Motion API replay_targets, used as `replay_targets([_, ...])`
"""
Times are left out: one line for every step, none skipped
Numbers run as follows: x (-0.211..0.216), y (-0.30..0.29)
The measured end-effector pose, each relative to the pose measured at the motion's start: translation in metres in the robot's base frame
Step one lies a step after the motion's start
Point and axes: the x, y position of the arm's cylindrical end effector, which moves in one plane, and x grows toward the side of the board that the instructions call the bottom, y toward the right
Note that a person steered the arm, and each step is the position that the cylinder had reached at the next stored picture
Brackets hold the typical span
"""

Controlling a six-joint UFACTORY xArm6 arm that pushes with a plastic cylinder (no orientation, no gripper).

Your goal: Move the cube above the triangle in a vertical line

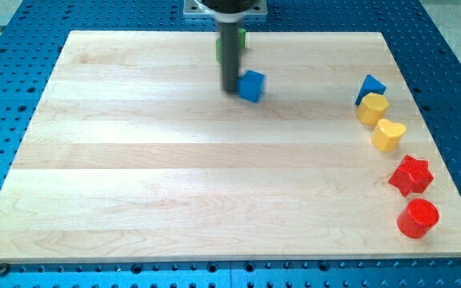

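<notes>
Where pale wood board (134, 160) lies smooth, my tip (230, 88) touching blue cube (251, 86), no fingers fitted.

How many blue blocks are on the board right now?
2. The blue cube sits near the view's top centre, just right of my tip. The blue triangle is at the view's right, touching the yellow blocks. The rod may hide others.

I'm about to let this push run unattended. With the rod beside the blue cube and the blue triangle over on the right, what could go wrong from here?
1. My tip sits at the blue cube's left side; an off-centre push could spin it away.
2. The blue triangle touches the yellow block, so an overshooting cube might knock both out of line.
3. The triangle lies near the board's top edge, leaving little space above it; the cube could slide off.
4. A green block is half hidden behind the rod and may get bumped.
</notes>
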Motion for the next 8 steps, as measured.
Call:
replay_targets([-0.012, 0.064])
replay_targets([-0.003, -0.022])
replay_targets([0.026, 0.001])
replay_targets([0.019, 0.066])
replay_targets([0.028, 0.033])
replay_targets([0.035, 0.074])
replay_targets([0.023, 0.088])
replay_targets([0.004, 0.098])
